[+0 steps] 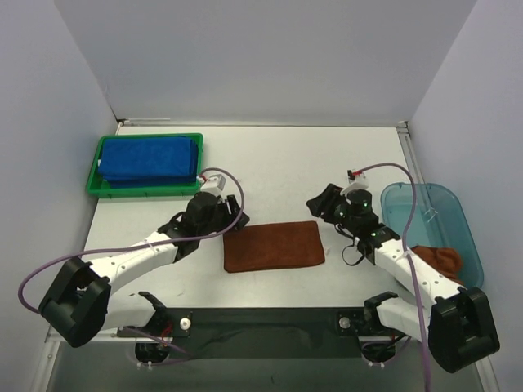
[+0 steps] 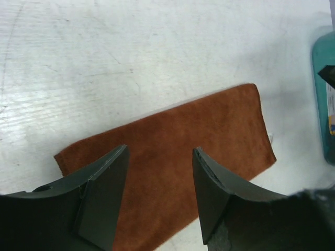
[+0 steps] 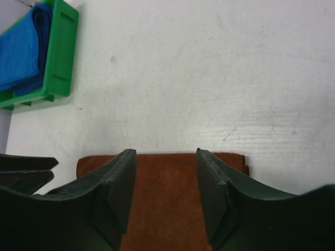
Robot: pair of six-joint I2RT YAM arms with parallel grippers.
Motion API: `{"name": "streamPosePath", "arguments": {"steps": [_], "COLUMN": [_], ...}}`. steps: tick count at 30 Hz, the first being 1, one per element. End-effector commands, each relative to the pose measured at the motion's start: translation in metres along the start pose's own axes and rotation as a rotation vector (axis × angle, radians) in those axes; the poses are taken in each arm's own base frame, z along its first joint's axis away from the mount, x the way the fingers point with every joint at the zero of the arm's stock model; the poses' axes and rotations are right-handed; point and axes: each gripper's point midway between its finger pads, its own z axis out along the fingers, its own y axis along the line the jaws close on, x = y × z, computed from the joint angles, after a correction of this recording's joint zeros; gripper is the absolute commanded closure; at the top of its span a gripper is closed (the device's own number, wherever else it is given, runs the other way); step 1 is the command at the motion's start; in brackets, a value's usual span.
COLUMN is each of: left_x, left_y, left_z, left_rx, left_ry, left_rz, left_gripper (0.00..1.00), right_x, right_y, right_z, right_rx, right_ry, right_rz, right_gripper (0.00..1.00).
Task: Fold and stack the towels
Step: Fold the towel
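Nearest me, the folded rust-brown terry towel (image 1: 274, 246) lies flat on the white table (image 1: 286, 163), between my two arms. My left gripper (image 1: 235, 216) hangs at its far left corner, fingers apart and empty. My right gripper (image 1: 320, 201) hovers near its far right corner, fingers apart too, holding nothing. Farther left, royal blue towels (image 1: 151, 158) sit stacked in the green plastic tray (image 1: 145, 191).

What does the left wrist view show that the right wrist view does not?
Only the left wrist view shows the teal bin, at its right edge. Only the right wrist view shows the green tray holding blue towels. Both show the rust-brown towel lying flat on the table, seen past the open left hand or the open right hand.
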Motion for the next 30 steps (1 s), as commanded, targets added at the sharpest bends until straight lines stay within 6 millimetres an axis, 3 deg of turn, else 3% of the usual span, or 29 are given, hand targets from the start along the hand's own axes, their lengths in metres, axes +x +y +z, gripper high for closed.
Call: {"name": "streamPosePath", "arguments": {"steps": [1,7,13,18,19,23,28,30], "left_x": [0.013,0.051,0.059,0.047,0.034,0.019,0.008,0.007], "left_y": [0.004,0.028,0.048,0.062,0.062,0.055,0.039,0.028], "left_z": [-0.018,-0.01,0.022,0.05,0.057,0.068,0.045,0.029], "left_rx": [-0.121,-0.221,-0.313,-0.341,-0.342,-0.33,-0.303,-0.274], "left_ry": [0.074,0.18,0.241,0.26,0.241,0.249,0.214,0.187], "left_rz": [0.111,0.121,0.161,0.144,0.131,0.129,0.106,0.077], "left_gripper": [0.38,0.41,0.41,0.41,0.41,0.39,0.35,0.35], "right_x": [0.048,0.086,0.097,0.081,0.076,0.053,0.027,0.03], "right_y": [-0.024,-0.042,-0.057,-0.072,-0.073,-0.072,-0.037,-0.031], "right_z": [-0.02,-0.02,0.004,0.03,0.039,0.053,0.037,0.028], "right_rx": [0.126,0.201,0.281,0.347,0.354,0.351,0.249,0.228], "right_ry": [0.254,0.448,0.542,0.529,0.526,0.496,0.418,0.407], "right_rz": [-0.071,-0.059,-0.058,-0.081,-0.083,-0.08,-0.057,-0.047], "right_gripper": [0.54,0.61,0.64,0.69,0.7,0.71,0.69,0.66]}}
